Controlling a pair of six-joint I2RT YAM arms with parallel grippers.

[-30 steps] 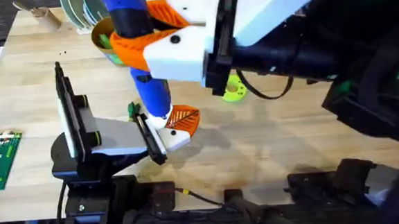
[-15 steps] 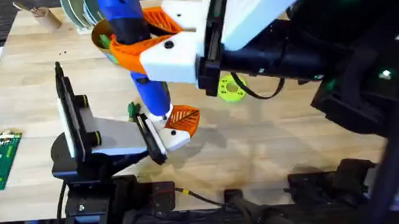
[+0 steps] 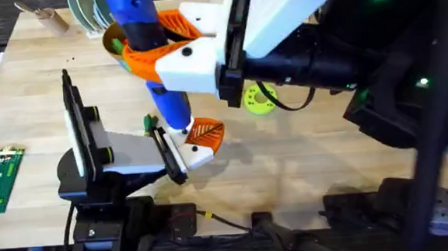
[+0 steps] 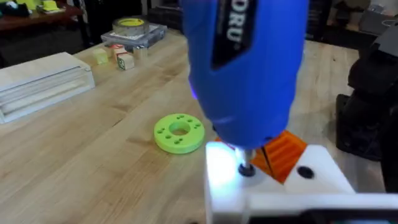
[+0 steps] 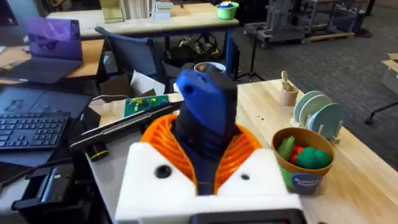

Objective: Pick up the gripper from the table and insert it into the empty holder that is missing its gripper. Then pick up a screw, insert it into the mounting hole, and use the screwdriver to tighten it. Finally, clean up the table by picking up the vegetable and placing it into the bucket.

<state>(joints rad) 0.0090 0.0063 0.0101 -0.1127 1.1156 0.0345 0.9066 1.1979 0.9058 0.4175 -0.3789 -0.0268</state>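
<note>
A: Blocked ground?
B: Centre of frame: screwdriver point(image 3: 161, 82) upright on holder point(image 3: 188, 154), right gripper point(image 3: 155, 44) clamped round it. Bucket point(image 3: 118, 45) upper left.
A: Open ground?
B: Bare table point(image 3: 304, 159) right of lime-green disc point(image 3: 259, 99).

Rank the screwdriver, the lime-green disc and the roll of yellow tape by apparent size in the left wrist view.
1. screwdriver, by far the largest, but it is closest to the camera.
2. lime-green disc.
3. roll of yellow tape, smallest, though farthest back, so its true size is unsure.
</note>
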